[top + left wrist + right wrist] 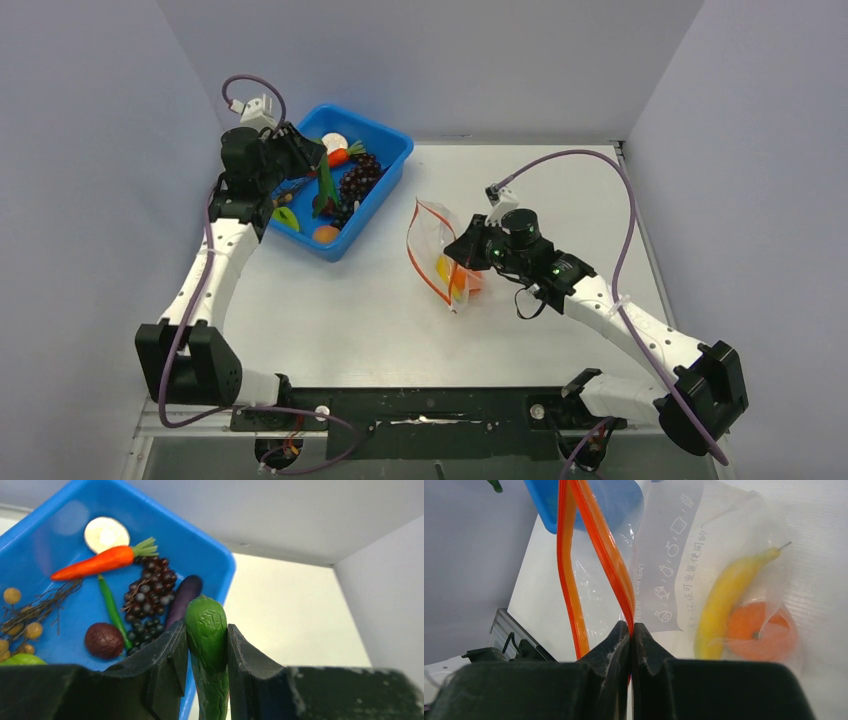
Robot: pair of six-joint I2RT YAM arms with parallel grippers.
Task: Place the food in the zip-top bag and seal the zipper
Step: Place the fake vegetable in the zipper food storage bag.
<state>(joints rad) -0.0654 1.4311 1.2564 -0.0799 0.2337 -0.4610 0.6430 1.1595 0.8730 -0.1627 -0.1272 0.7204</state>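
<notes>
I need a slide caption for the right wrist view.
Right gripper pinches the zipper of the bag; banana and orange ball inside.

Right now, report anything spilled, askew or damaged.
Nothing stands out. The right claw pinches the zipper of the zip-top bag, holding its mouth open, banana and orange ball inside. The left claw grips a green piece above the blue bin; nothing lies spilled.

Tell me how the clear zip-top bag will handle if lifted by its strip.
Probably floppy: the clear plastic bag creases and its orange strip bows away from the right gripper. Likely bottom-heavy, sagging where the yellow banana and orange ball sit.
</notes>
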